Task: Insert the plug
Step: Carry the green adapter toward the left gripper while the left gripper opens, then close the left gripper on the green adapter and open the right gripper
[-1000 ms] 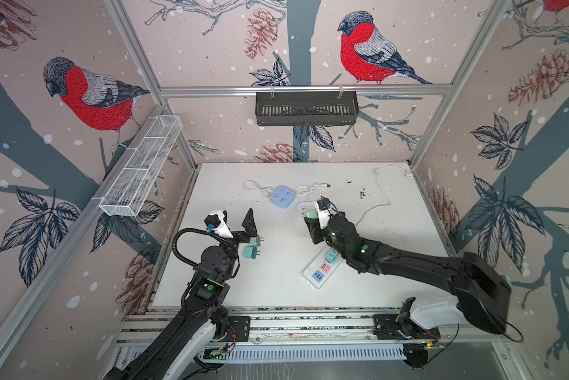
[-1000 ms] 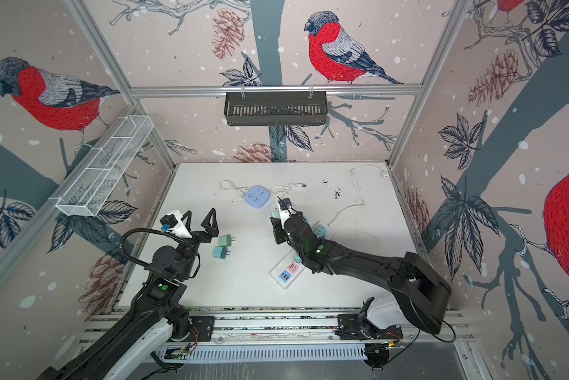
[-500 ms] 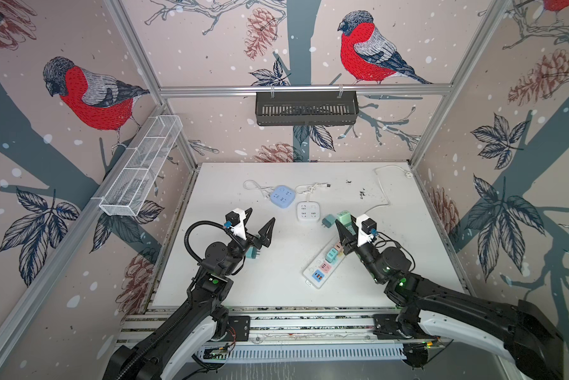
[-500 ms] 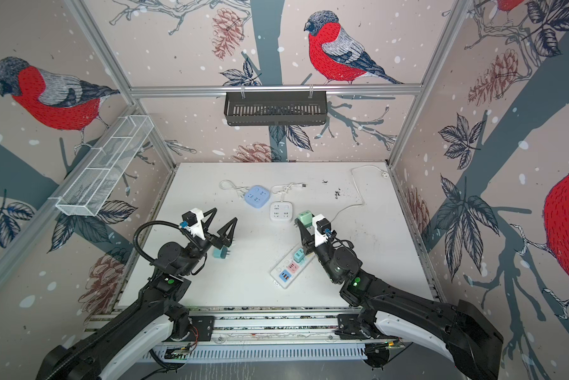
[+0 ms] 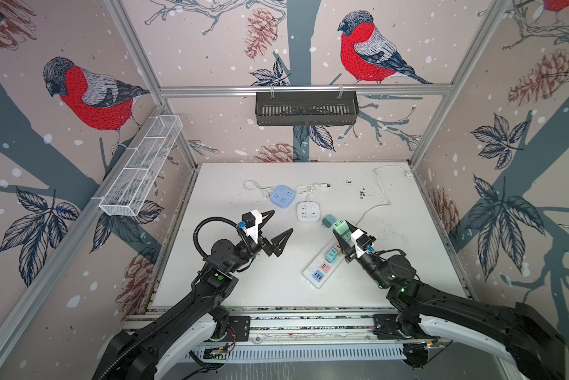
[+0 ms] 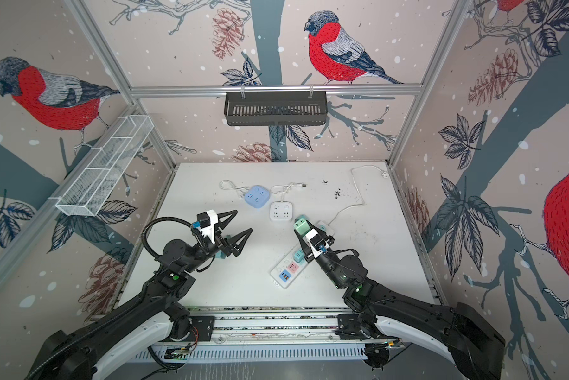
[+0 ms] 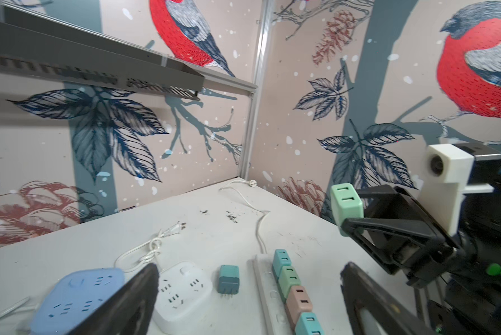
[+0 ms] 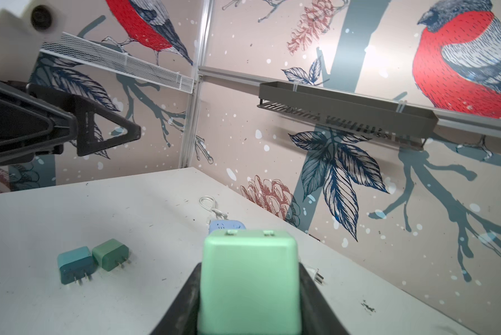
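- Mint-green plug (image 8: pixel 249 278): plain, pale, matt.
- Power strip (image 7: pixel 261 275): white body; row of seated cubes in teal, green, dusty pink and blue.
- Dark teal plug (image 7: pixel 228 280): silver prongs.
- Teal-blue plug (image 8: pixel 75 265) and green plug (image 8: pixel 110 255): solid colours, silver prongs.
- Blue socket hub (image 5: pixel 282 196): pale powder blue, darker slots.
- White socket hub (image 5: pixel 308 211): white, grey slots.
- Cable (image 7: pixel 258 232): white.
- Table (image 5: pixel 243 289): white, scuffed, scattered black specks.
- Walls (image 5: pixel 210 49): beige-pink paper; red-breasted grey birds, slate-blue branches, navy leaves, rust pine cones, white flecks.
- Shelf (image 5: pixel 306 107): black, slotted.
- Basket (image 5: pixel 141 167): white wire mesh.
- Left arm (image 5: pixel 181 312), right arm (image 5: pixel 457 302): black, white lower shells.
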